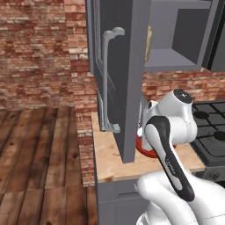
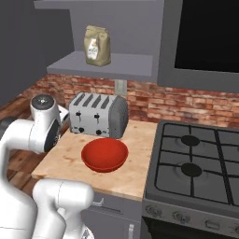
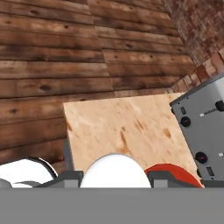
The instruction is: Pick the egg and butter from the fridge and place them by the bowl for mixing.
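Over the counter's (image 2: 65,161) front left corner, the gripper (image 3: 114,178) holds the egg (image 3: 114,173) between half-closed fingers, near the bowl (image 2: 105,155); butter's unfetched, I'd judge.

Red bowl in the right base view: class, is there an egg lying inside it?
No, the red bowl on the wooden counter holds nothing.

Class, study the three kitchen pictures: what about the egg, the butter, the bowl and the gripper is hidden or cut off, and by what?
- Egg: hand view, its lower part cut off at the bottom between the gripper tips.
- Bowl: left base view, mostly hidden behind the arm and the grey cabinet; whole in the right base view.
- Bowl, hand view: a red sliver, the rest behind the fingertip.
- Butter: its whereabouts cannot be told.
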